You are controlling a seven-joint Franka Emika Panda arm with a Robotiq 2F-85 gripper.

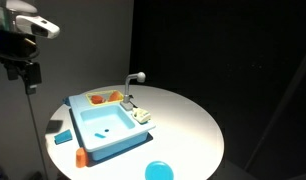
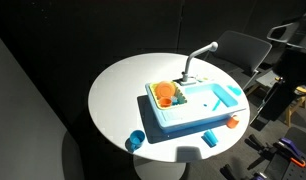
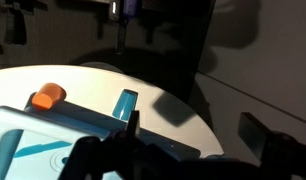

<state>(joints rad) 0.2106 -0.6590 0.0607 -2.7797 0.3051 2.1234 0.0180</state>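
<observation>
My gripper (image 1: 31,80) hangs high above the near-left edge of the round white table (image 1: 188,120), well clear of everything, open and empty. In the wrist view its dark fingers (image 3: 88,158) stand wide apart at the bottom of the picture, around the gripper (image 3: 178,162). Below it lie a blue toy sink (image 3: 33,135), a small orange block (image 3: 48,96) and a blue block (image 3: 125,103). Both exterior views show the sink (image 1: 105,122) (image 2: 198,108) with its grey faucet (image 1: 133,80) (image 2: 198,55).
Orange toy pieces (image 1: 105,97) (image 2: 165,95) fill the sink's side compartment. A blue round dish (image 1: 158,171) (image 2: 136,140) rests near the table edge. Orange block (image 1: 81,156) (image 2: 232,122) and blue block (image 1: 62,138) (image 2: 210,137) lie beside the sink. Dark chairs (image 2: 243,50) stand behind.
</observation>
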